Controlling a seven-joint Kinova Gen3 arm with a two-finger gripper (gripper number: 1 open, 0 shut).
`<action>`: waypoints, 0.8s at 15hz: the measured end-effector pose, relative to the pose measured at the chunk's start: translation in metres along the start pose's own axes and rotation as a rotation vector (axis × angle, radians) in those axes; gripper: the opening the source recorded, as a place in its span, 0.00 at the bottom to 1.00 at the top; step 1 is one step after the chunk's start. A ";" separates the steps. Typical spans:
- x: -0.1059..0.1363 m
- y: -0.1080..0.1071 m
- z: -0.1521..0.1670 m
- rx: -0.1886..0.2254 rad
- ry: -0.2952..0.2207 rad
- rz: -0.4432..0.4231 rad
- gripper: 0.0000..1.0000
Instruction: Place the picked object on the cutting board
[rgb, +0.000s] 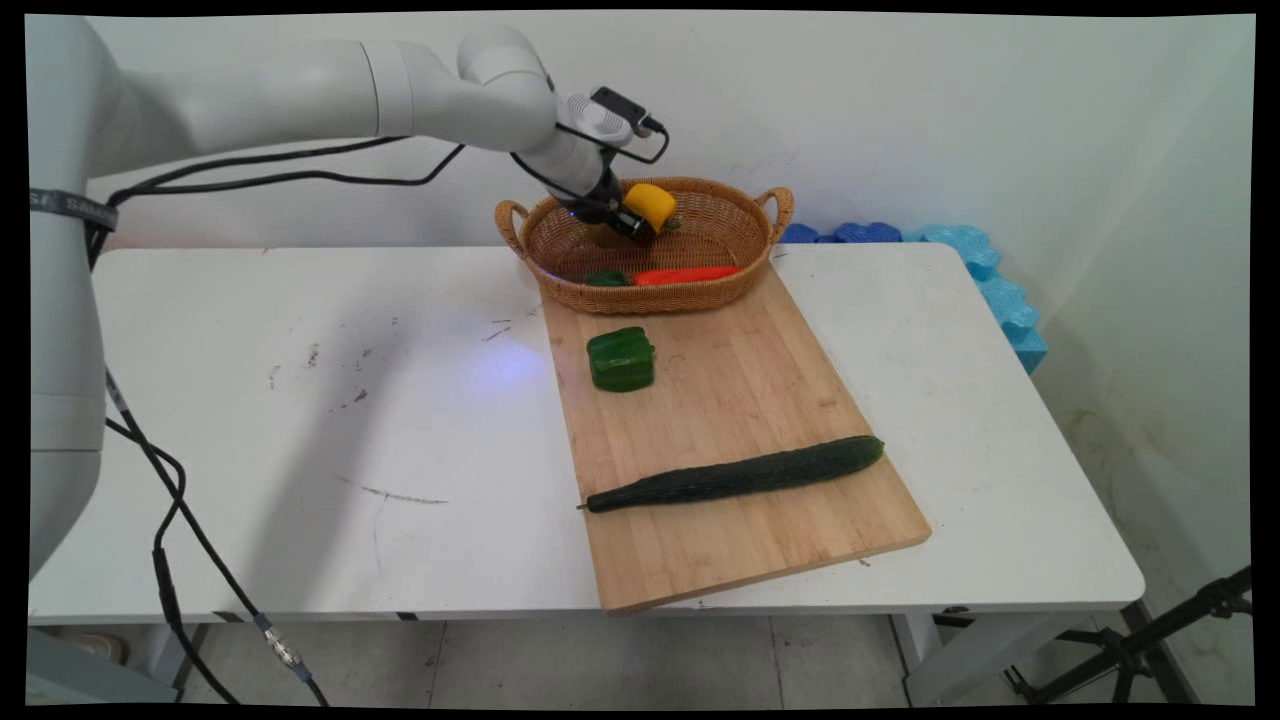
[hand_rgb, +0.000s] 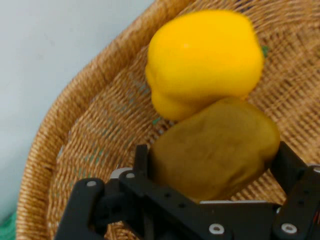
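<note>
Both fingers (hand_rgb: 292, 175) of our black gripper (hand_rgb: 215, 172) are closed around a brown lumpy thing (hand_rgb: 217, 150) that looks like a potato. One finger presses on each side of it. We hold it inside the woven basket (rgb: 560, 290), up above the basket's floor.

Right next to the potato thing is a yellow pepper (hand_rgb: 202, 60). In the hand view the two look like they touch, with the pepper just past the brown lump. In the main view the gripper (rgb: 622, 218) sits at the left part of the basket, and the yellow pepper (rgb: 650, 205) shows just to its right.

Lower in the basket, near its front wall, we see a long orange-red carrot (rgb: 688, 275) lying flat. A small dark green thing (rgb: 606, 278) lies just to the left of it. We cannot tell what that green thing is.

The basket has two handles and stands at the far end of a wooden cutting board (rgb: 740, 400). On the board, near the basket, sits a green pepper (rgb: 621, 359). Closer to the front edge lies a long dark cucumber (rgb: 735, 473), slanting across the board.

The board lies on the white table (rgb: 300, 450). Blue foam pieces (rgb: 990, 280) sit behind the table by the wall.
</note>
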 end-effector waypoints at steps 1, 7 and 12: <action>0.003 0.002 -0.007 -0.004 0.008 0.012 0.00; 0.016 0.026 -0.047 -0.042 0.043 0.065 0.00; 0.020 0.059 -0.074 -0.105 0.059 0.101 0.00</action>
